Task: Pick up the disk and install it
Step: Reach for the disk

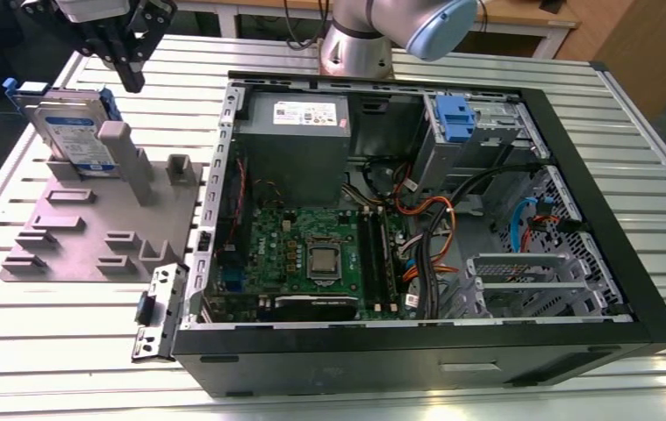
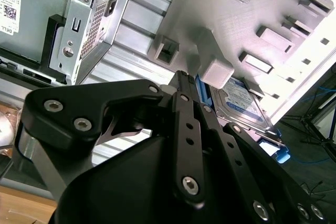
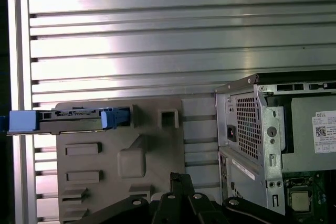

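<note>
Pick-up step: the gripper [image 1: 132,81], jaws together and empty, hovers near the upright disk [image 1: 75,132]; grasping needs them parted.

A slatted silver aluminium table [image 1: 52,351] carries two things side by side — a flat grey plastic fixture plate [image 1: 75,250] and an open black computer case [image 1: 426,351].

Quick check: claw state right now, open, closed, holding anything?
Claw: closed, holding nothing; it is near the disk, which stands on edge in the grey holder.
</note>
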`<state>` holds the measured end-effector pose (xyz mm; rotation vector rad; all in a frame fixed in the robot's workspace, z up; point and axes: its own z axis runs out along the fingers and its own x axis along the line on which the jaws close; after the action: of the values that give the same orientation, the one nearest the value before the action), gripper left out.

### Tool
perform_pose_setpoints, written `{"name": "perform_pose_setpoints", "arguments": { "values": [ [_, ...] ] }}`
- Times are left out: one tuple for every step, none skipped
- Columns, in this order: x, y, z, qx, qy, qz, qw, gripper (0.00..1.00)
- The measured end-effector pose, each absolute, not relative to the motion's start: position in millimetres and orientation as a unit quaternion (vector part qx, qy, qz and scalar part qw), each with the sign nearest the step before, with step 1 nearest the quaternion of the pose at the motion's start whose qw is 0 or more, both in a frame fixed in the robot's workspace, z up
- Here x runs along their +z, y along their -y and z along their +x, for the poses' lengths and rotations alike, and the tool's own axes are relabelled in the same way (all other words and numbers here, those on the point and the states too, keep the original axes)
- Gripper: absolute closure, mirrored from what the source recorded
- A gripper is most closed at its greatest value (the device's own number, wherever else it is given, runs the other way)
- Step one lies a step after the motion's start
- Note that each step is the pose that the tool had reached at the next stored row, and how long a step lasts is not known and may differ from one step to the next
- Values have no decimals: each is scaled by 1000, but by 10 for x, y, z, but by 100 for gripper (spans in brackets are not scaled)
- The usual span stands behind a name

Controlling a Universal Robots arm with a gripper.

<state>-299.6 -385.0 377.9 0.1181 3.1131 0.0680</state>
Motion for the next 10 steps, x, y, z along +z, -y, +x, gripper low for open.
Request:
{"name": "perform_pose_setpoints", "arguments": {
  "values": [
    [3752,3850,-2996,22,-999,38,13,89],
    [3748,3850,-2996,22,-999,38,13,89],
    [3747,3850,-2995,22,-999,38,13,89],
    [3741,3850,-2995,22,-999,38,13,89],
    [3734,3850,-2996,22,-999,38,13,89],
    [3734,3850,-2996,22,-999,38,13,89],
    [3734,3850,-2996,22,-999,38,13,89],
    [3733,3850,-2998,22,-999,38,13,89],
    [3732,3850,-3005,22,-999,38,13,89],
    [3732,3850,-3013,22,-999,38,13,89]
  ]
}}
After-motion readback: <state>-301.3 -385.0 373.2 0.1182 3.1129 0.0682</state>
